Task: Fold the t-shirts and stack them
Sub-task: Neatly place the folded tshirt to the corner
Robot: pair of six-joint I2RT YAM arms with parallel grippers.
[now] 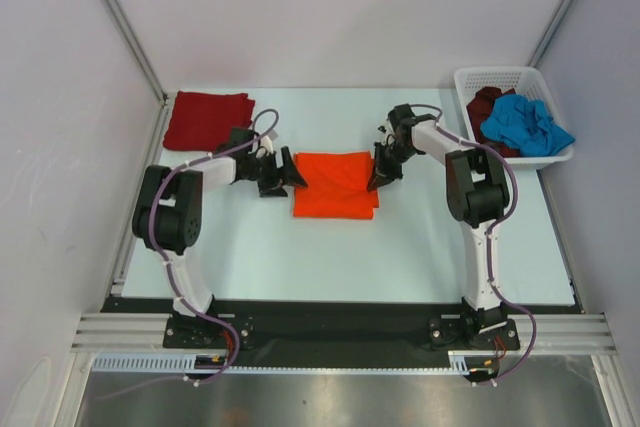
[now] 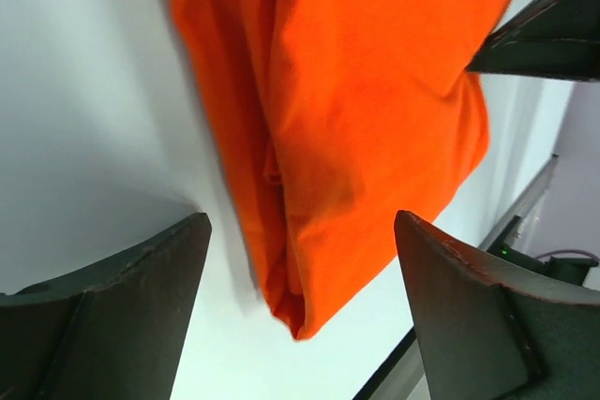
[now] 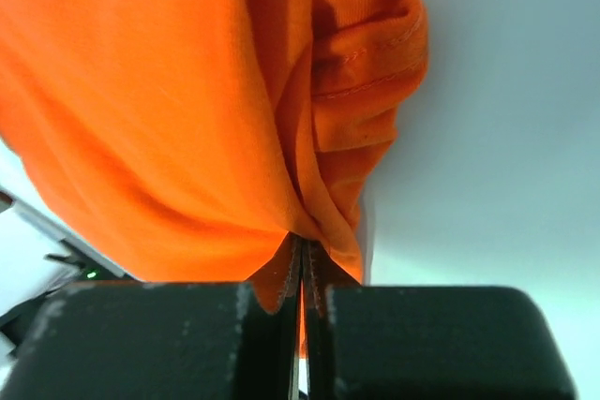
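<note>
- Orange t-shirt (image 1: 335, 184): folded into a rough rectangle, lying flat at the middle of the table (image 1: 400, 247), between the two tools.
- Left tool (image 2: 302, 222): fingers spread wide at the shirt's left edge. A folded corner of orange cloth lies between them, and neither finger presses it.
- Right tool (image 3: 302, 252): fingers closed together, pinching a bunched fold at the shirt's right edge.
- Dark red t-shirt (image 1: 207, 119): folded flat at the far left corner of the table, well apart from the orange one.
- White lattice basket (image 1: 500, 77): at the far right corner, holding the crumpled blue t-shirt (image 1: 530, 125) on top of the dark maroon t-shirt (image 1: 487, 105).
</note>
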